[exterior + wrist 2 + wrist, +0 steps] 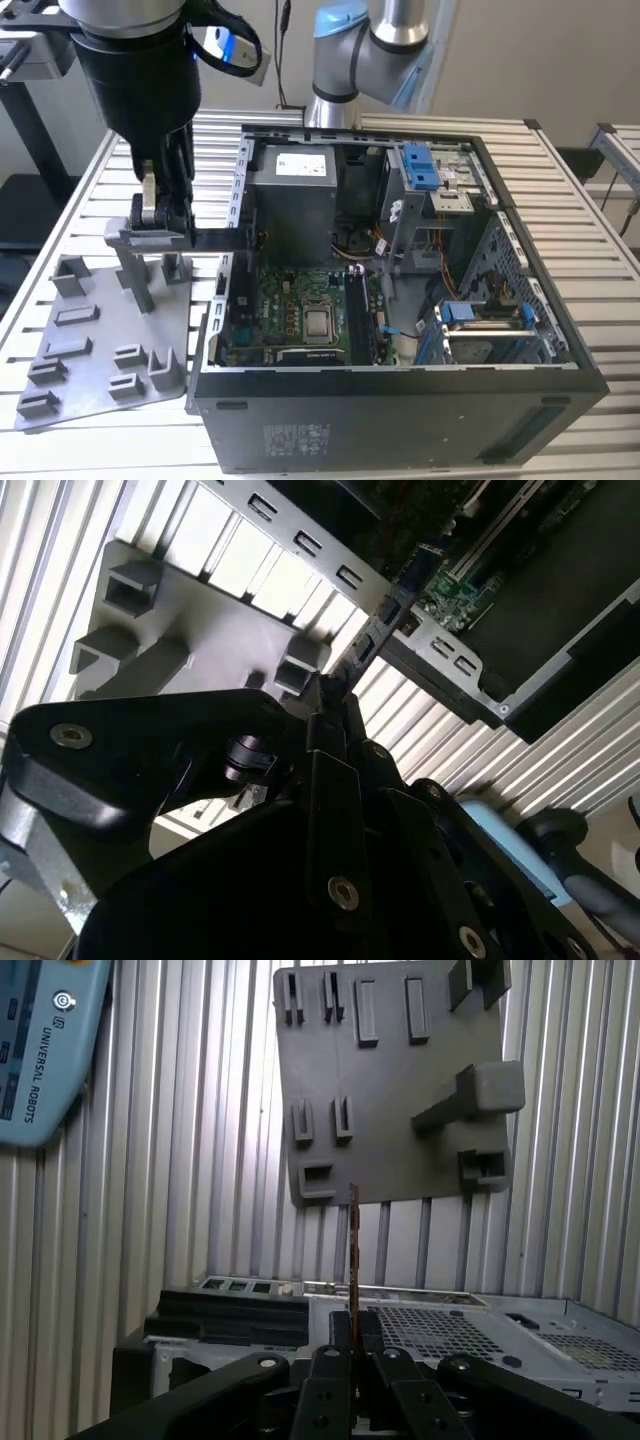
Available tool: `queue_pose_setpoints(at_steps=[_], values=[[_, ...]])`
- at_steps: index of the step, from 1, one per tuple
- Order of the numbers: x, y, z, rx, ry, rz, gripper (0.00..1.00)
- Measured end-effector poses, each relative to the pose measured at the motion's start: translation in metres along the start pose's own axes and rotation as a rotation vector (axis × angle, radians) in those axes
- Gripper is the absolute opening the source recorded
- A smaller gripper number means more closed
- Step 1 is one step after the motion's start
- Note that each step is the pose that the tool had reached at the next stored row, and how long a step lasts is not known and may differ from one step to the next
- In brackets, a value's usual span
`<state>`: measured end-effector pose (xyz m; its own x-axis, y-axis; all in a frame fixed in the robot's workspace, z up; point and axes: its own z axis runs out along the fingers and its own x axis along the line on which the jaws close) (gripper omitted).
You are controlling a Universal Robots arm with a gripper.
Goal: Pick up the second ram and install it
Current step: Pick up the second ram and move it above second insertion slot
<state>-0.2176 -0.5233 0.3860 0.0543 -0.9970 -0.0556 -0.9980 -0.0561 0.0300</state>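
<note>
As the gripper (353, 1328) clamps its fingers on one end of the second ram (353, 1250), the thin stick juts edge-on straight out ahead of the fingertips. Below the gripper lies the grey moulded tray (90, 340); beyond it, the stick's far end seems to near the wall of the open computer case (400, 420), its motherboard (300, 300) exposed.

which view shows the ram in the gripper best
The second wrist view: the ram shows most of its length, sticking out of the gripper. The first wrist view has it edge-on; the exterior view, a dark bar.
</note>
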Motion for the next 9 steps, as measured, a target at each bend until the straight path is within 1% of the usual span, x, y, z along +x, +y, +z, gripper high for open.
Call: queue_pose_setpoints(at_steps=[9], values=[[0.0017,-0.0309,-0.0010,-0.0008,-0.0001,0.000,0.15]])
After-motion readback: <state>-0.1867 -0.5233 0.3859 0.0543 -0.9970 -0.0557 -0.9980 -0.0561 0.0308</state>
